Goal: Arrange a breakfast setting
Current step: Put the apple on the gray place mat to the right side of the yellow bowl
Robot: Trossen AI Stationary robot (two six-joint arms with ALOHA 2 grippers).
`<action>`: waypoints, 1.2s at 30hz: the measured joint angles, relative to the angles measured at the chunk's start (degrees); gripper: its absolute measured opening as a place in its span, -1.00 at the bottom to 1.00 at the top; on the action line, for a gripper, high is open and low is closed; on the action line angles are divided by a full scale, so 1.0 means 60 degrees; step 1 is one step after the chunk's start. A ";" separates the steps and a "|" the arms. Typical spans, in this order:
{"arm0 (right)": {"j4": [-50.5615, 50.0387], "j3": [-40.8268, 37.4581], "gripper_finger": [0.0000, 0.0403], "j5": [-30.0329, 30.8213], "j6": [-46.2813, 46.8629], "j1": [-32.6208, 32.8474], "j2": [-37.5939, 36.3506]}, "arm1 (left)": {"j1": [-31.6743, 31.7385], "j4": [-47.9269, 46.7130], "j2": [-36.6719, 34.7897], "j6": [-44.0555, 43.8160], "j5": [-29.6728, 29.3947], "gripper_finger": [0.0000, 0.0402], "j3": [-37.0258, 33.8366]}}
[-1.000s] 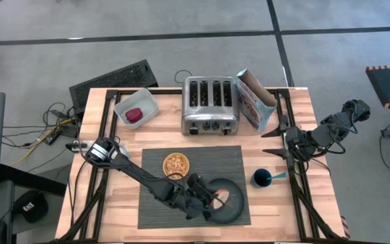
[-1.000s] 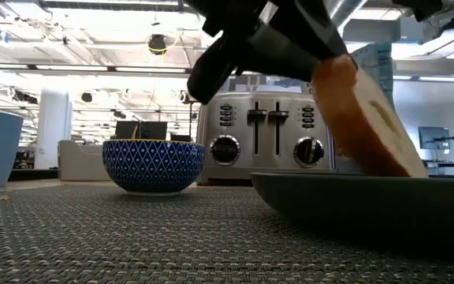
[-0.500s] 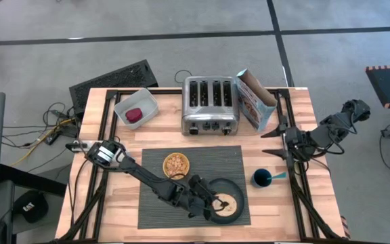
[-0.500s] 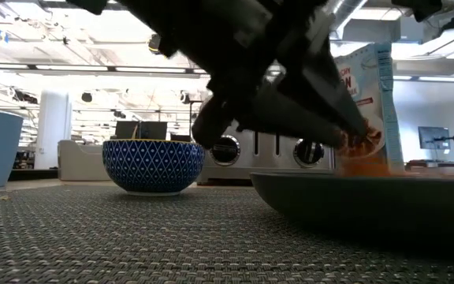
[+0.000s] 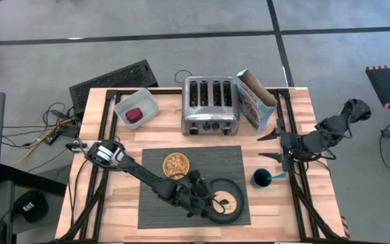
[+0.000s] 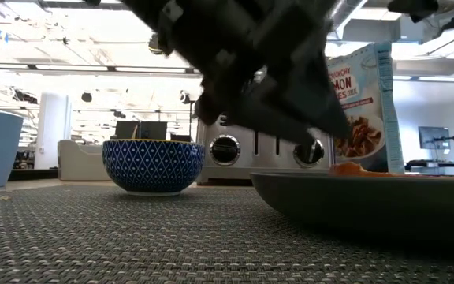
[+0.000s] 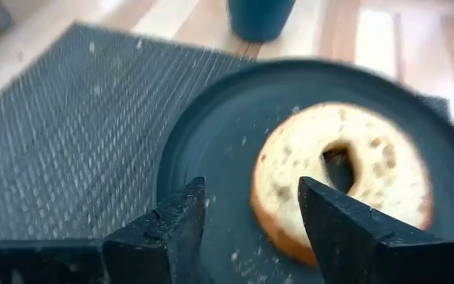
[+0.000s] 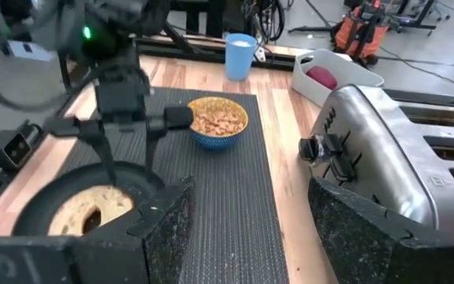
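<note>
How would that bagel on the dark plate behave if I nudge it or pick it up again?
The bagel lies flat, cut face up, on the dark plate, so it likely won't roll. Its porous crumb suggests it is light and squashable; a hard pinch may dent it. The plate looks smooth, so a sideways push by the left gripper would probably slide it.

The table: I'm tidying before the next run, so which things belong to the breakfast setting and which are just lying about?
Belongs to the setting:
placemat
plate
bagel
cereal bowl
blue cup
red fruit

Lying about:
toaster
cereal box
white tub
</note>
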 joint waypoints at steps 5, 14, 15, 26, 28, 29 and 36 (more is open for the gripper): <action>0.0095 0.0000 0.37 -0.0002 -0.0092 0.0011 0.0379 | -0.0074 -0.0359 -0.0652 0.0884 -0.0098 -0.06 0.0051; -0.0447 0.0884 0.37 -0.0740 0.0795 0.0015 0.0619 | -0.0418 -0.0710 -0.1485 0.2005 -0.0934 -0.06 -0.0119; -0.0630 0.1093 0.37 -0.0745 0.0932 0.0018 0.0727 | -0.0461 -0.0732 -0.1500 0.2074 -0.0988 -0.07 -0.0170; -0.2836 0.2978 0.37 -0.0823 0.2934 0.0018 0.2310 | -0.0587 -0.0406 -0.2651 0.2146 -0.0811 -0.12 -0.1676; -0.3269 0.3387 0.37 -0.0947 0.3428 0.0018 0.2588 | -0.0698 0.0054 -0.3115 0.2174 -0.0924 -0.12 -0.2234; -0.3444 0.3576 0.37 -0.0997 0.3698 0.0018 0.2693 | -0.0763 0.0379 -0.3365 0.2221 -0.0921 -0.12 -0.2529; -0.4707 0.3974 0.37 -0.1614 0.6317 0.0384 0.3172 | -0.1000 0.1773 -0.4594 0.2179 -0.1028 -0.12 -0.4241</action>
